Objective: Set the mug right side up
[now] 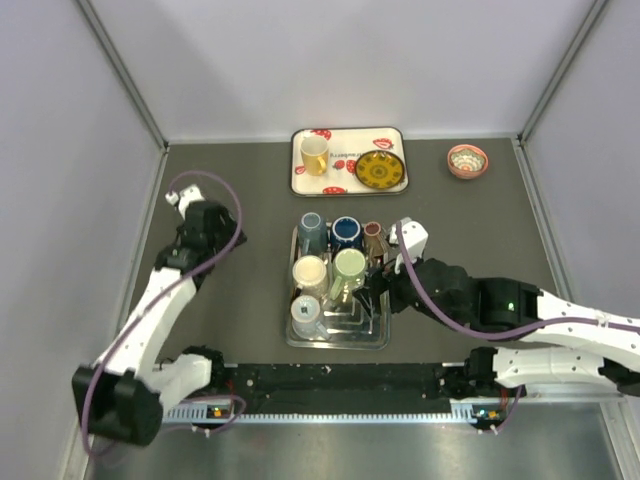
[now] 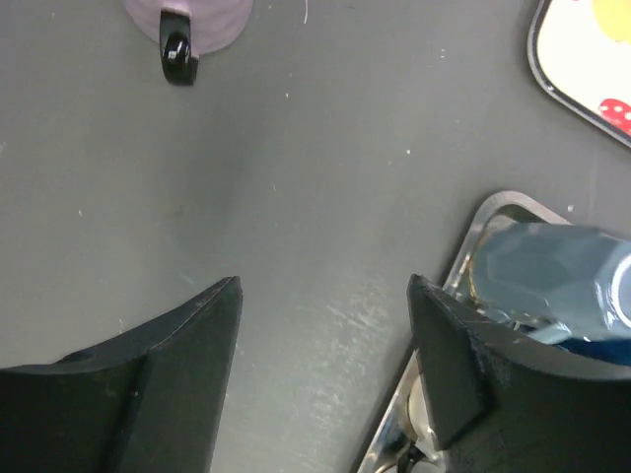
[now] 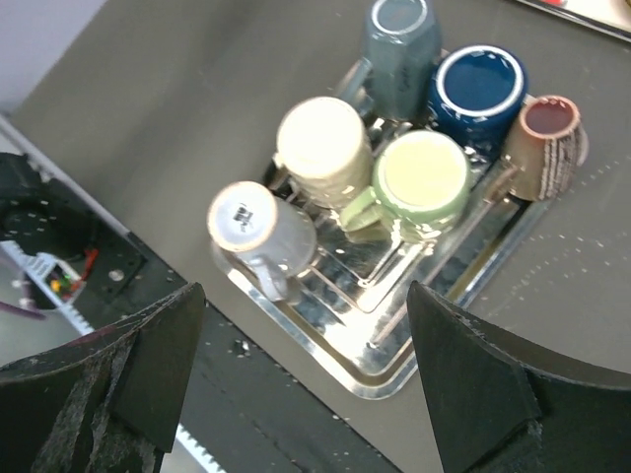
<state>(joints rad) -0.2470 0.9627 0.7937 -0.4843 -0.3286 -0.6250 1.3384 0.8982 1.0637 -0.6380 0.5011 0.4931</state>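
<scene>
Beside steel tray [image 3: 386,380], right gripper [image 3: 306,320] spread wide (six mugs [image 3: 421,177] inverted).

The top external camera looks down from above and behind the arms and takes in the whole table [image 1: 480,210]. The left wrist camera sits close over bare tabletop, with the metal tray [image 2: 493,205] at 4 o'clock. The right wrist camera views that tray [image 3: 394,379] from higher. The grey-blue mug [image 2: 542,266] appears in all three views.
</scene>
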